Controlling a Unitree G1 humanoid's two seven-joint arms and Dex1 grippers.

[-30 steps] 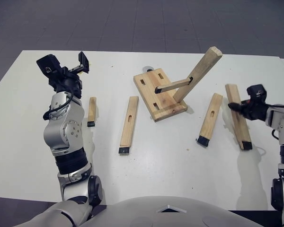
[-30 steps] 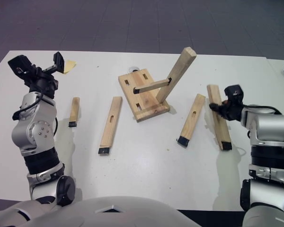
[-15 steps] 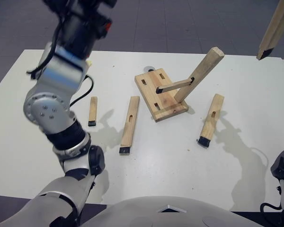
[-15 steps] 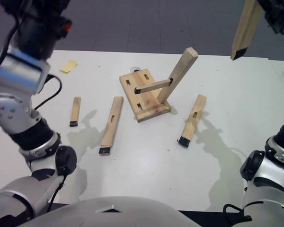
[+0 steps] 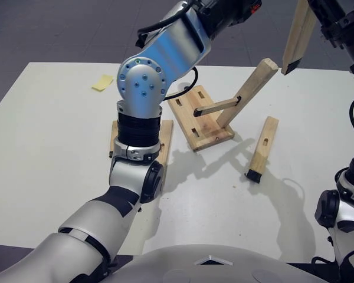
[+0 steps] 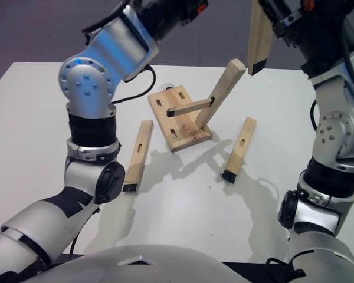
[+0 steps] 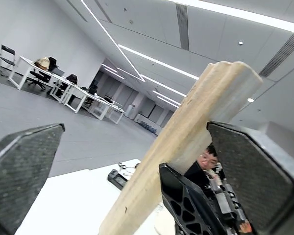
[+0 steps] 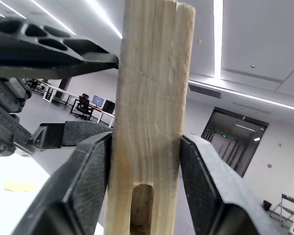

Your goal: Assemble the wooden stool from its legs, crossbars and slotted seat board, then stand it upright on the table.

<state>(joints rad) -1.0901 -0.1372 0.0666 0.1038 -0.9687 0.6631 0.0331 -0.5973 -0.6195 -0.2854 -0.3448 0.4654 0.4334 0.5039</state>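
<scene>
High over the table's far right, my right gripper (image 8: 149, 186) is shut on a slotted wooden leg (image 6: 259, 35), dark-capped end down. My left gripper (image 7: 147, 181) is raised up towards it and open, its pads (image 7: 27, 176) still short of that leg (image 7: 186, 147). On the table lies the seat board (image 5: 192, 127), with one leg (image 5: 248, 91) standing tilted in a slot and a crossbar (image 5: 215, 107) joined to it. A loose leg (image 5: 264, 147) lies to its right. Another leg (image 6: 138, 154) and a short crossbar (image 5: 112, 132) lie left, partly behind my left arm.
The white table (image 5: 47, 147) has open room at the left and front. A yellow note (image 5: 102, 82) lies at the back left. My left arm rises across the middle, above the parts lying to the left of the seat board.
The right gripper lifted the leg from the table's right side to high above it. My left arm swung up and across towards the leg, fingers open but not yet around it.
</scene>
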